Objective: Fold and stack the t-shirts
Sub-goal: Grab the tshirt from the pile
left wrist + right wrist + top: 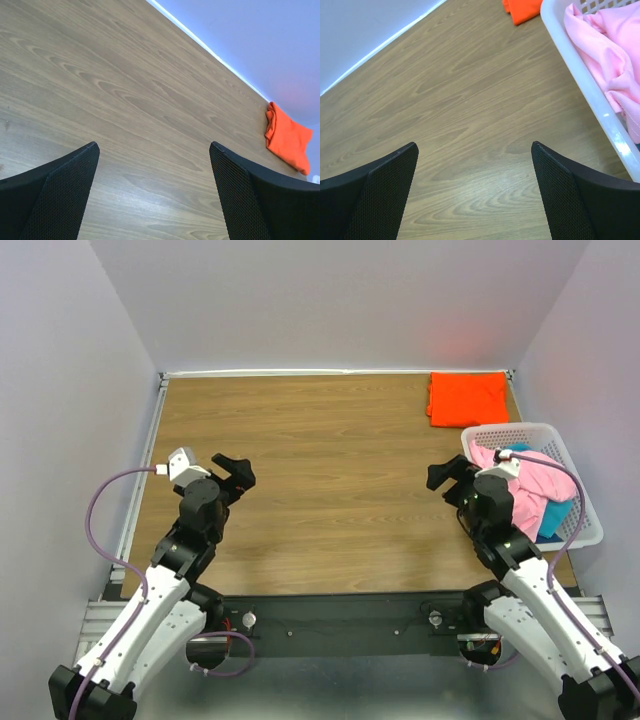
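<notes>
— Well, where are the shirts, from where you stand?
— Looking down over the arms, the orange t-shirt (pixel 468 398) lies folded flat at the far right corner of the table (pixel 330 460), about one o'clock. The pink t-shirt (pixel 535 485) is heaped in the white basket (pixel 510 430) at three o'clock, and the teal t-shirt (pixel 553 522) shows only as a patch underneath the pink
— And the jaws?
— Both pairs are spread wide, with nothing between them but bare wood. The left gripper (pixel 232 476) hangs over the left half at nine o'clock, well apart from every shirt; the orange one sits off at its two o'clock
— The right one is closer?
— Much. The right gripper (pixel 447 472) hovers just beside the basket, not touching it. In its wrist view the basket wall and the pink cloth run past the right finger (pixel 585 200) at about two o'clock, outside the jaws, and the orange one peeks in at twelve, up by the wall
— Anything gripped?
— No, each gripper is empty and raised above the table
</notes>
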Robot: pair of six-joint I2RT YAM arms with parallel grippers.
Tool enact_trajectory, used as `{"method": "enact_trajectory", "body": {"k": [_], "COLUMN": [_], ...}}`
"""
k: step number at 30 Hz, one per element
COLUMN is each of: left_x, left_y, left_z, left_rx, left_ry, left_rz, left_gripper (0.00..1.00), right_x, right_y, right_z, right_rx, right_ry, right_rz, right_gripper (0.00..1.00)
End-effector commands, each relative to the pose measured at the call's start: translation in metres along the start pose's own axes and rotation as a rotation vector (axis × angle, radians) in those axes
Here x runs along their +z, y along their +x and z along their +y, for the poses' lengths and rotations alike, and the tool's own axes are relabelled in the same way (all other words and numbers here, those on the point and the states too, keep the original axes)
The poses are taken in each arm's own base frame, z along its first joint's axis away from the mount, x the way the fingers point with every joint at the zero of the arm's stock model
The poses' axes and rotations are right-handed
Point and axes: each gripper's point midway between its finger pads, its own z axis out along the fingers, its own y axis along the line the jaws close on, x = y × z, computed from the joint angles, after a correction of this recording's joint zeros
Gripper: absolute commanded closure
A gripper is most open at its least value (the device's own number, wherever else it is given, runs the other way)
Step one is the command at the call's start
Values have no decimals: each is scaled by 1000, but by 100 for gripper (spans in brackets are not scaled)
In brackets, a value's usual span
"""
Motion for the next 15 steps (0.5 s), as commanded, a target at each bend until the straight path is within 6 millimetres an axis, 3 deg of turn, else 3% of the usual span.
{"method": "enact_trajectory", "body": {"k": [1, 3, 9, 10, 15], "left_x": [1, 1, 5, 6, 10], "left_y": [2, 3, 11, 14, 18], "left_z": [4, 2, 6, 4, 8], "left_rx": [10, 31, 95, 101, 112], "left_ry": [6, 19, 5, 12, -11], "left_rz": [-10, -5, 30, 45, 56], "left_gripper": [2, 2, 2, 2, 2], "right_x": [3, 4, 9, 7, 21], "right_y": [-20, -19, -38, -54, -72], "right_z": [-2, -5, -47, -51, -88], "right_rx": [8, 11, -112, -127, -170], "right_ry": [47, 62, 361, 424, 593], "right_rz": [-65, -69, -106, -133, -74], "right_gripper": [0, 0, 0, 0, 0]}}
